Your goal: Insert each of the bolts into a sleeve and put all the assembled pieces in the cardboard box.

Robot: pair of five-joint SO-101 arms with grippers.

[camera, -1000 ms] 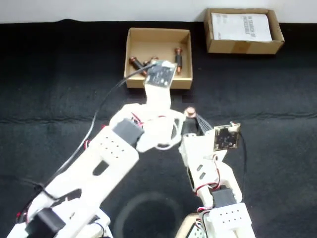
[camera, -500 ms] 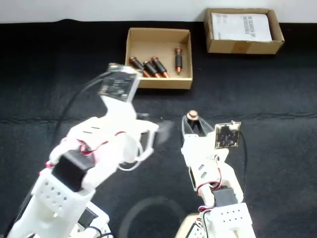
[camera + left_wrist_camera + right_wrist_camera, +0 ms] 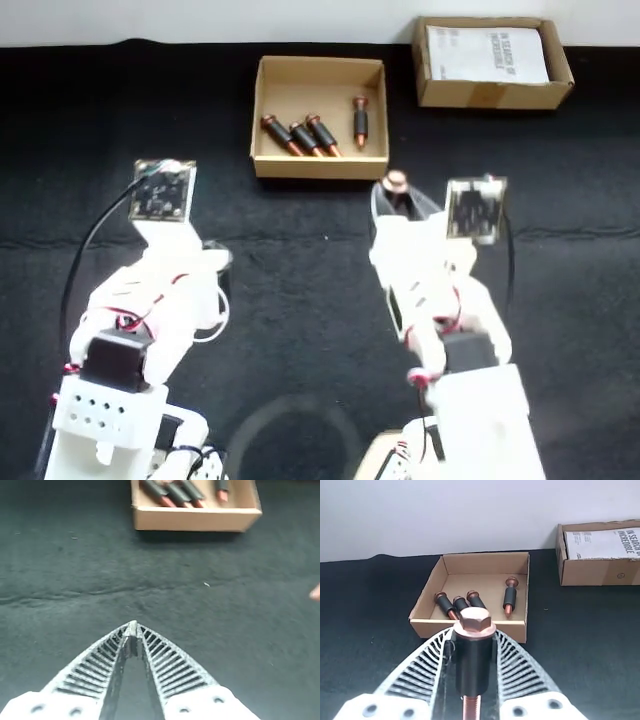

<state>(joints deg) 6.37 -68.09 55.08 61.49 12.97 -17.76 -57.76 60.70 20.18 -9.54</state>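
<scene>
The open cardboard box [image 3: 318, 166] holds several copper bolts in black sleeves [image 3: 305, 135]. My right gripper [image 3: 397, 192] is shut on another sleeved bolt [image 3: 396, 182], held upright just in front of the box's near wall. In the right wrist view the hex head [image 3: 476, 620] and black sleeve [image 3: 475, 662] sit between the ribbed fingers [image 3: 427, 672], with the box [image 3: 512, 630] beyond. My left gripper [image 3: 222, 262] is shut on nothing, well above the black cloth to the left. Its tips [image 3: 132, 626] point toward the box [image 3: 195, 519].
A second cardboard box [image 3: 490, 92] with a printed sheet inside stands at the back right, also in the right wrist view [image 3: 600, 572]. Black cloth [image 3: 300, 230] covers the table. Both white arm bodies fill the near part of the table.
My left arm has drawn back from over the box to the left and nearer. My right gripper has lifted its sleeved bolt higher.
</scene>
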